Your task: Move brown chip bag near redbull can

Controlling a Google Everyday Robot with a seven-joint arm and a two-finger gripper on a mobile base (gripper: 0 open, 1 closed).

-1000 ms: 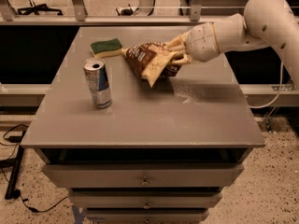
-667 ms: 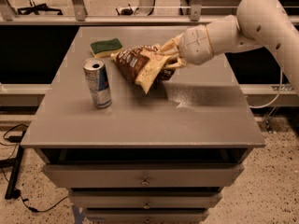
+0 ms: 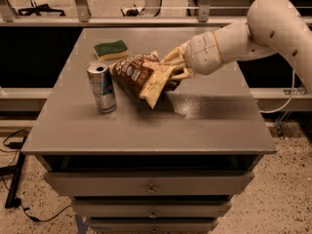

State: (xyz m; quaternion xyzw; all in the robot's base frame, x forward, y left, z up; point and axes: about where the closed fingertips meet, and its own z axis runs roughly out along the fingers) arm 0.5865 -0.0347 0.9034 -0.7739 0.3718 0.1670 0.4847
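The brown chip bag (image 3: 140, 75) is crinkled, dark brown with tan-yellow ends, and hangs tilted just above the grey tabletop near its middle. My gripper (image 3: 171, 68) reaches in from the right on a white arm and is shut on the bag's right end. The redbull can (image 3: 101, 86) stands upright on the table just left of the bag, a small gap between them.
A green-and-yellow sponge (image 3: 111, 49) lies at the back left of the table (image 3: 204, 126), behind the can. The table is a grey cabinet with drawers below. A metal railing runs behind it. Cables lie on the floor at left.
My gripper has carried the chip bag leftward and slightly toward the front, closer to the can. The can and sponge have not moved.
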